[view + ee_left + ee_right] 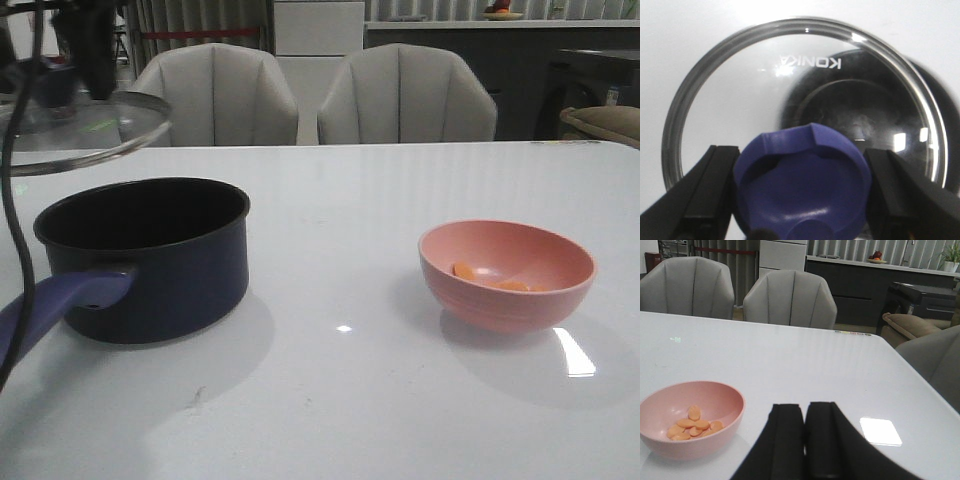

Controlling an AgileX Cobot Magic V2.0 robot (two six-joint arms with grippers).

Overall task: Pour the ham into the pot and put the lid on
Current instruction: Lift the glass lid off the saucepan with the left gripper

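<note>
The dark navy pot (150,260) stands at the left of the table, its purple-blue handle (60,305) pointing toward me. My left gripper (801,185) is shut on the blue knob (802,180) of the glass lid (85,128) and holds it in the air above and left of the pot. Through the glass I see the pot's black inside (865,115). Several orange-pink ham slices lie in the pink bowl (507,273) at the right. My right gripper (805,412) is shut and empty, well above the table to the right of the bowl (690,417).
Two grey chairs (405,95) stand behind the table's far edge. A dark cable (15,240) hangs down at the left in front of the pot. A counter and a brown cushion (912,325) lie beyond the table at the right.
</note>
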